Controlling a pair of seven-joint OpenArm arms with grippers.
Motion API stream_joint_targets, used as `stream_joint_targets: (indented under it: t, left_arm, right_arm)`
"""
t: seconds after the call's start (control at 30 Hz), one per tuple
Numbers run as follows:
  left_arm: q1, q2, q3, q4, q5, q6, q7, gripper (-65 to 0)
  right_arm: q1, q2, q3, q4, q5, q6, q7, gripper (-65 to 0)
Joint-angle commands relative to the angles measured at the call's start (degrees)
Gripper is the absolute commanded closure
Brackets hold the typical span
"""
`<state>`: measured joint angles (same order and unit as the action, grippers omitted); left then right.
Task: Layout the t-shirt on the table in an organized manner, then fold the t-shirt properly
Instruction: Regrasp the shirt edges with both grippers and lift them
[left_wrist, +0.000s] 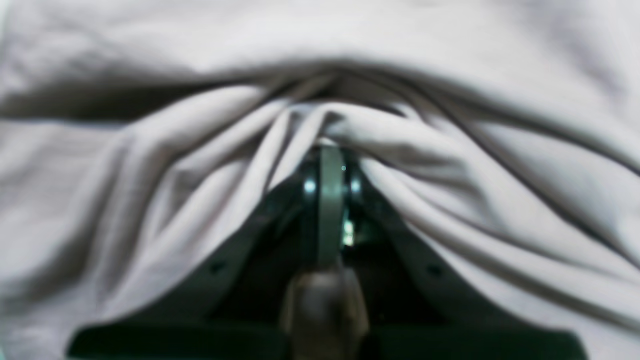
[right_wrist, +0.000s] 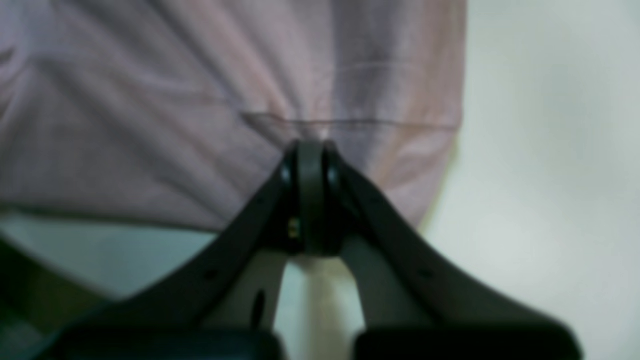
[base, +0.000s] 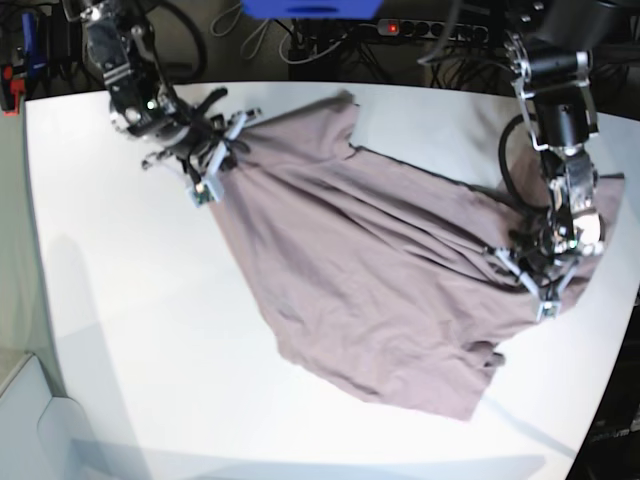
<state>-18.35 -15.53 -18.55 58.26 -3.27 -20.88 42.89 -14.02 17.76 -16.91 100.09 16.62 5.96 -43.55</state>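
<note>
The tabletop (base: 120, 330) is wide and white, and the t-shirt (base: 370, 290) lies across its middle, stretched slantwise from the far left corner toward the right edge, with loose folds sagging toward the near edge. It looks light, soft and limp, so it should drape and wrinkle rather than hold shape; hems, shoulders or sleeve seams seem the best places to grip. The right hand (base: 215, 150), near the far left corner, is clamped on a bunched edge. The left hand (base: 545, 280), by the right edge, is pinched shut on gathered cloth.
</note>
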Motion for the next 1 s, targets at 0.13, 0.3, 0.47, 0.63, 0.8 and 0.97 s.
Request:
stream_joint_targets:
  t: [0.13,0.3,0.47,0.63,0.8,0.97]
  left_arm:
    - [-5.43,-3.24,1.45,3.59,-0.03,0.09,-0.92,0.0]
    - [-4.55,-3.86,1.1,13.61,0.06,0.09,5.68,0.0]
    - [5.73,-3.24,1.1,27.23,-0.03,0.09,10.69,0.0]
    - [14.88,-1.04,1.1,29.34,-0.03,0.09,10.34,0.0]
    - [19.01,-0.78,-1.45,23.28,-0.03,0.09,2.69,0.0]
    - [18.74,-1.31,-7.17,14.49,-0.03,0.09,-0.92,0.0]
  right_arm:
    - [-4.66,0.4,0.16,9.4,0.04,-0.11,-0.01,0.0]
    - [-4.75,2.59,0.33,15.64,0.04,-0.11,-0.01,0.0]
    - [0.44,2.33,4.03,14.59,0.04,-0.11,-0.01,0.0]
    - [10.2,0.13,4.99,11.51,0.04,-0.11,-0.01,0.0]
    - [22.24,-5.23,4.99,-0.18,0.04,-0.11,-0.01,0.0]
    - [31.82,-10.51,4.82,-14.42,0.04,-0.11,-0.01,0.0]
